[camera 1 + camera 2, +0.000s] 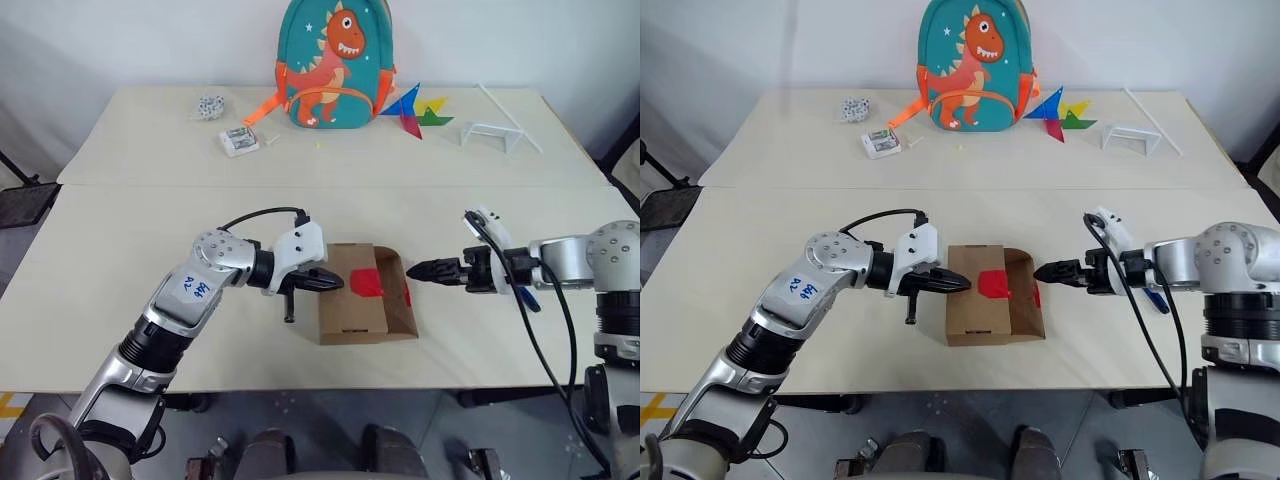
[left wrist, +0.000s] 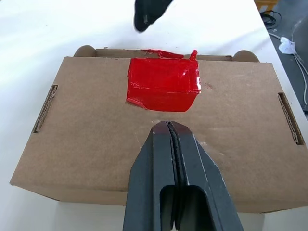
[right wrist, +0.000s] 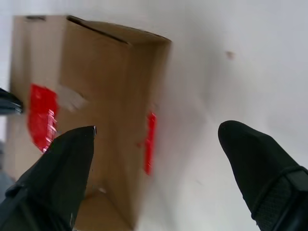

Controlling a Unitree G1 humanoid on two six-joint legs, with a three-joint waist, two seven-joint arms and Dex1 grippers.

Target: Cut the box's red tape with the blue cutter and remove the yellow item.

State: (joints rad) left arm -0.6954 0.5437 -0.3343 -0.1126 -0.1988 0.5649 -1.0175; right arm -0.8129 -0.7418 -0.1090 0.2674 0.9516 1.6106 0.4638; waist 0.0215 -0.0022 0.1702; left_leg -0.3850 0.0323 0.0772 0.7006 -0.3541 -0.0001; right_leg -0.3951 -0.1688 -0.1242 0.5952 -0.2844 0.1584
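Head view: box point(image 1: 352, 295) mid-table, red tape point(image 1: 366, 283) on its lid, blue cutter point(image 1: 527, 297) well right of box.

Left wrist: left gripper point(image 2: 169, 129) pinched shut, empty, pressing lid, likely steadying.

Right wrist: right gripper point(image 3: 156, 139) spread wide, empty, facing box's front flap.

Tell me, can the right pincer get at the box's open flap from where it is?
Probably yes. The right pincer is open, level with the box, with bare table between it and the raised flap.
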